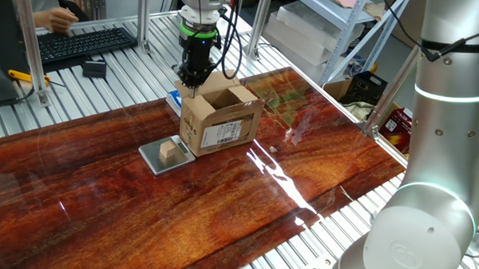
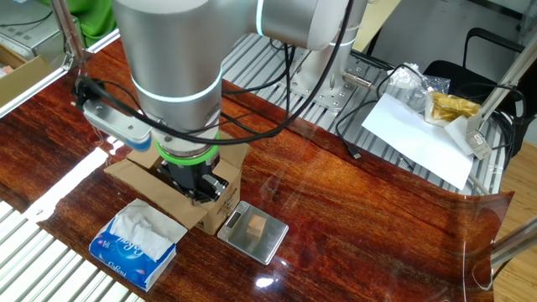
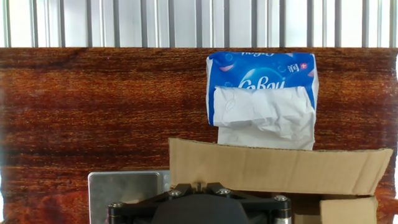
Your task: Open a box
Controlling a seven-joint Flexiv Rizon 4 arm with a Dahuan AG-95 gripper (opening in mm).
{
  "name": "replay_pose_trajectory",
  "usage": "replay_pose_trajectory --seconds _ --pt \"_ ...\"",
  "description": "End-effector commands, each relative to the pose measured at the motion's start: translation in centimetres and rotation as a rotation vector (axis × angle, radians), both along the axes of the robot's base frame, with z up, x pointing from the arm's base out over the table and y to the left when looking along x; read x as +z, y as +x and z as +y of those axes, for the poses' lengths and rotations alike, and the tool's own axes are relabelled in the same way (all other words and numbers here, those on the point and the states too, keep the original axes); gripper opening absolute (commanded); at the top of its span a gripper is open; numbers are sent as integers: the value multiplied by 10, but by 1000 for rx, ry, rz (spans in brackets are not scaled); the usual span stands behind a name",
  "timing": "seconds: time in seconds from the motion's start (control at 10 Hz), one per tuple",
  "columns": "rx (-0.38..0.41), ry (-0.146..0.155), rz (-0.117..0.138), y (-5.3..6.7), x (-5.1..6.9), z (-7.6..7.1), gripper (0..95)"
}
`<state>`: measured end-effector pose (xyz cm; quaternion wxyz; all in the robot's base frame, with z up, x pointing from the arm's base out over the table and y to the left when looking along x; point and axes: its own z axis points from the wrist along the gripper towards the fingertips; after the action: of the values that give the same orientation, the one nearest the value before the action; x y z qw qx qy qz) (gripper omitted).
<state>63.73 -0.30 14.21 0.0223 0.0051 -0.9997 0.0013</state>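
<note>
The box (image 1: 219, 118), its top flaps spread open, stands near the table's (image 1: 226, 207) far edge, the gripper (image 1: 193, 82) with fingers clenched shut on nothing at its rim, between a tissue packet (image 2: 134, 245) and a metal plate (image 2: 253, 237) bearing a wooden cube (image 2: 257, 227).

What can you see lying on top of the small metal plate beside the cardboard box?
A small tan wooden cube sits on the metal plate, next to the box. What lies under the cube is the plate.
</note>
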Motion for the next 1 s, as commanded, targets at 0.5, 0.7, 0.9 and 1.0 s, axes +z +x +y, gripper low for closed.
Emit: replay_pose_trajectory --seconds 0.5,0.7,0.9,1.0 --pt "1 -21 -1 -3 1 -1 0" --pt "1 -24 -2 -3 1 -1 0" --pt "-1 -23 -13 -3 1 -1 0" --pt "-1 -22 -14 -3 1 -1 0"
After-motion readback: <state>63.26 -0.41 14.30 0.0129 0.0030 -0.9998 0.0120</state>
